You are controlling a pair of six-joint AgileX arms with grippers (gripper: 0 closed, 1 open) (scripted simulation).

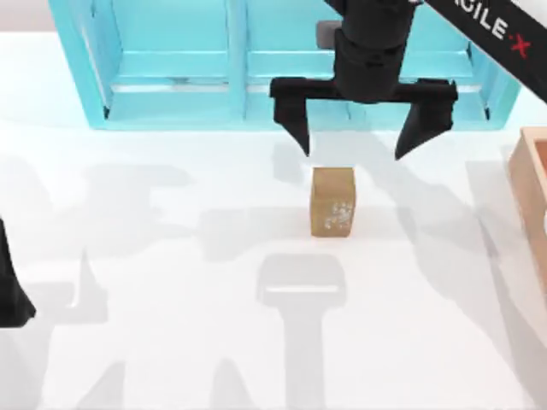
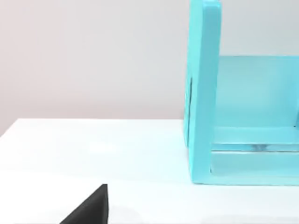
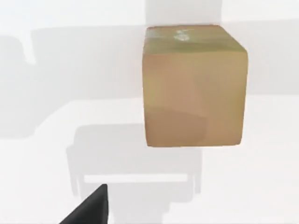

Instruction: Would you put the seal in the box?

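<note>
The seal, a small golden-brown block with a whitish speckled mark on its near face, stands upright on the white table a little right of centre. My right gripper hangs above and just behind it, open, its two black fingertips spread wider than the block. The right wrist view looks down on the seal with one black fingertip at its edge. The box, orange-tan wood with a thick wall, pokes in at the table's right edge. My left arm sits parked at the far left edge.
A big turquoise shelf with several bays runs along the back of the table, directly behind my right gripper. In the left wrist view its side panel stands on the white tabletop. Open white table lies in front of and left of the seal.
</note>
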